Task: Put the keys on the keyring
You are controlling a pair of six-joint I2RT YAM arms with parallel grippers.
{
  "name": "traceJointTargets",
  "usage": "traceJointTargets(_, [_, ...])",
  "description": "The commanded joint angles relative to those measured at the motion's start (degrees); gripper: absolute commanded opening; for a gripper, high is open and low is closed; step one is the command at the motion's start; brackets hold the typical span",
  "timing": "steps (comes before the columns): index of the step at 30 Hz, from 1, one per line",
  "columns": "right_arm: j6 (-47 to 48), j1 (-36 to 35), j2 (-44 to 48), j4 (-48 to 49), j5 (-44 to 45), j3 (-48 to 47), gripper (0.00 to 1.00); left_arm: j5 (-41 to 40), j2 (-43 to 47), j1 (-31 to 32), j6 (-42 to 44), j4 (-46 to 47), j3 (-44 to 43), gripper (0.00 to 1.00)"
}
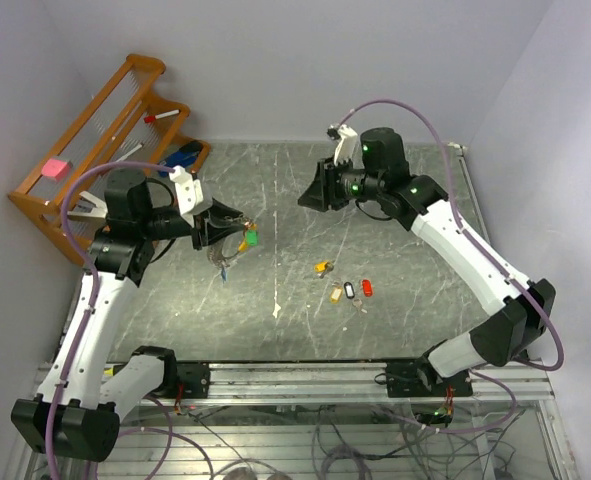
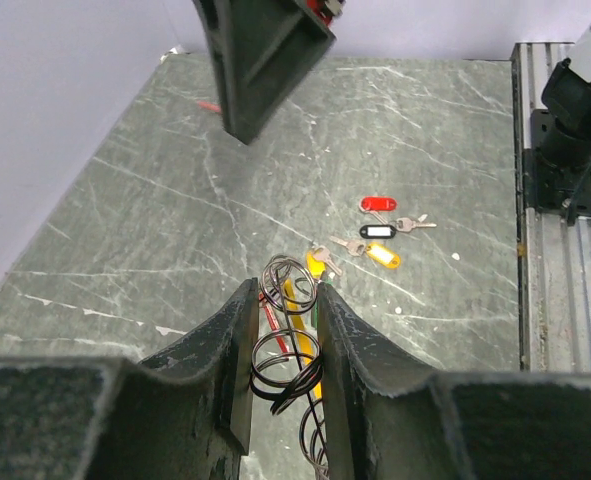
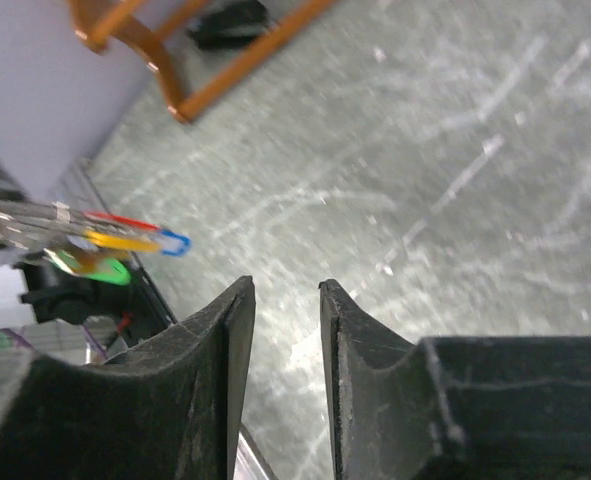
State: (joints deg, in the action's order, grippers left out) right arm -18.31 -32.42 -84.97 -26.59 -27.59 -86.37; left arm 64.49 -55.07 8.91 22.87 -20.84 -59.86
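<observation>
Currently your left claw (image 2: 287,288), at nine o'clock, is clamped on the keyring (image 2: 280,355), your right claw (image 3: 283,290) hangs apart and empty, and the keys (image 1: 347,289) lie mid-tabletop (image 1: 395,200) toward five o'clock, so a slack pinch could let the springy ring twist free.

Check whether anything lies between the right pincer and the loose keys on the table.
Nothing visible does. The right pincer hangs empty above the table, and only bare surface lies between it and the loose keys. The left pincer, gripping the keyring, is off to the side.
</observation>
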Motion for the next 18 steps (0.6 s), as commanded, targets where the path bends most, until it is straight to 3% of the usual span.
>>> traceJointTargets(1, [2.57, 0.26, 0.27, -11.39, 9.37, 2.28, 0.34, -1.72, 0.8, 0.5, -4.28, 7.1, 1.05, 0.07])
traceJointTargets(10, [-1.05, 2.09, -1.95, -24.71, 19.72, 6.32, 0.25, -2.1, 1.16, 0.5, -8.28, 10.79, 1.88, 0.07])
traceJointTargets(18, [-3.82, 2.19, -5.18, -28.58, 20.86, 12.16, 0.34, -1.95, 1.24, 0.5, -10.73, 13.62, 2.98, 0.07])
